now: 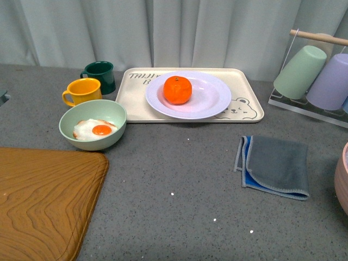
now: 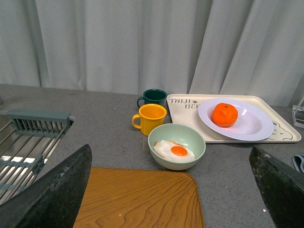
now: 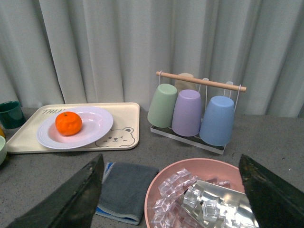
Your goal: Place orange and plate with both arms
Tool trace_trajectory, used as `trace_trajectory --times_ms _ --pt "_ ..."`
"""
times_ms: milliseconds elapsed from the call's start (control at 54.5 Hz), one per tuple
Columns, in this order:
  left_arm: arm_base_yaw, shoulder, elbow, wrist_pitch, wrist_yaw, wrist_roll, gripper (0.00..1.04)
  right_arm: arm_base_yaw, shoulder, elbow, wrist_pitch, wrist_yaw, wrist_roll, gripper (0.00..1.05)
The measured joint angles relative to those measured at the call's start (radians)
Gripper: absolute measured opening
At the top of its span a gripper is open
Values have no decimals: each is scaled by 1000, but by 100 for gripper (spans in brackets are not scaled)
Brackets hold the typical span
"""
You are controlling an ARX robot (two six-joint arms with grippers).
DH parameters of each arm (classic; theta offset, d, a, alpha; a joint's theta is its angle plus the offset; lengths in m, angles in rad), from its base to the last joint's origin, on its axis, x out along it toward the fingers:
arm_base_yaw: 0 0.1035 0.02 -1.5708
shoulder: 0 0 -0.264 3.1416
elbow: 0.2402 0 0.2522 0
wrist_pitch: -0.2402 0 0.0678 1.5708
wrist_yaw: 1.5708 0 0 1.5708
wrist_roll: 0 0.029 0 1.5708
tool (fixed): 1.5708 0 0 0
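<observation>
The orange point(image 1: 178, 89) sits inside the white plate point(image 1: 212, 100), which rests on the cream bear tray point(image 1: 247, 106) at the back of the counter. Both wrist views show the same: the orange point(image 2: 224, 114) lies in the plate point(image 2: 256, 126), and again the orange point(image 3: 68, 123) in the plate point(image 3: 95, 124). My left gripper point(image 2: 173, 190) is open, hanging over the wooden board point(image 2: 137, 199) well short of the tray. My right gripper point(image 3: 171, 199) is open above a pink bowl of ice point(image 3: 161, 180). Neither arm shows in the front view.
A pale green bowl with a fried egg point(image 1: 92, 126), a yellow mug point(image 1: 82, 91) and a dark green mug point(image 1: 100, 75) stand left of the tray. A grey-blue cloth point(image 1: 274, 165) lies at the right. A cup rack point(image 1: 318, 76) stands at the back right. A sink rack point(image 2: 28, 137) lies far left.
</observation>
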Motion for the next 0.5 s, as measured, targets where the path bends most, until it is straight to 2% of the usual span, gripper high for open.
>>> trace_trajectory --times_ms 55,128,495 --pt "0 0 0 0 0 0 98 0 0 0 0 0 1 97" --pt "0 0 0 0 0 0 98 0 0 0 0 0 0 94" --pt "0 0 0 0 0 0 98 0 0 0 0 0 0 95"
